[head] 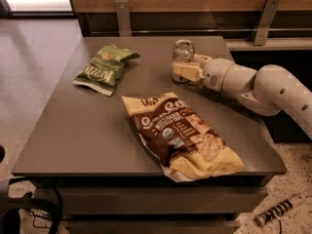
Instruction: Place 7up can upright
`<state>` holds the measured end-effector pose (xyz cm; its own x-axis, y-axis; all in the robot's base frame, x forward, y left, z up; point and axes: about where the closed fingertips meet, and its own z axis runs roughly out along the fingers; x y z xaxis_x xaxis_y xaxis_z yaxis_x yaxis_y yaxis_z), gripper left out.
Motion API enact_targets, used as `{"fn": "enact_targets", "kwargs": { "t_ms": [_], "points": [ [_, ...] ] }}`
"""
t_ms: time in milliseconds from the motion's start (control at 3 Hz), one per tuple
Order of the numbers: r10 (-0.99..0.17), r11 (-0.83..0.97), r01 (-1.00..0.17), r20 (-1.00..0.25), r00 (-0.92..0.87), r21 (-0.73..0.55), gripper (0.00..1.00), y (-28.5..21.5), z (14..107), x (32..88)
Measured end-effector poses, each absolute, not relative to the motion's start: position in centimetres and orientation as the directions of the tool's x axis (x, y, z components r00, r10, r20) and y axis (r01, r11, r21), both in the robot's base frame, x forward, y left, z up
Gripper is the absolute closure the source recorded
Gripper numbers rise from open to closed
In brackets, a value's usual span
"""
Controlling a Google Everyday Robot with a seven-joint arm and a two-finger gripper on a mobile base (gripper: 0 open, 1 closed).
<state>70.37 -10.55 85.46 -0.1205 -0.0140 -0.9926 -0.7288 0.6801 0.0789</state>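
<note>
Dim warm light, daylight glare top left, hand (pixel 187 71) at 7up can (pixel 183 49)

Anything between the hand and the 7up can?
Nothing visible. The hand sits at the base of the small silvery aluminium 7up can, which stands upright on the grey table.

I have just one view, set high and a little back from the near edge of the table (pixel 73 130). It looks down and across the top toward the far edge and the wooden wall (pixel 195 4) behind it. It stands far enough off to take in all four corners (with floor (pixel 34 52) showing past the left edge). My arm (pixel 273 89) comes in over the right edge. My gripper (pixel 186 71) sits close to the far edge, right of its middle, just beside the 7up can (pixel 183 48).
</note>
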Motion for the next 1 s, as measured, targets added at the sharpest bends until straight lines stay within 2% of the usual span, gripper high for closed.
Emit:
{"fn": "enact_targets", "kwargs": {
  "t_ms": [667,1000],
  "points": [
    [-0.014,0.680,-0.729,-0.993,-0.120,0.079,0.07,-10.53,85.50,70.37],
    [-0.014,0.678,-0.731,-0.993,-0.120,0.079,0.00,-10.32,85.52,70.37]
  ]
}}
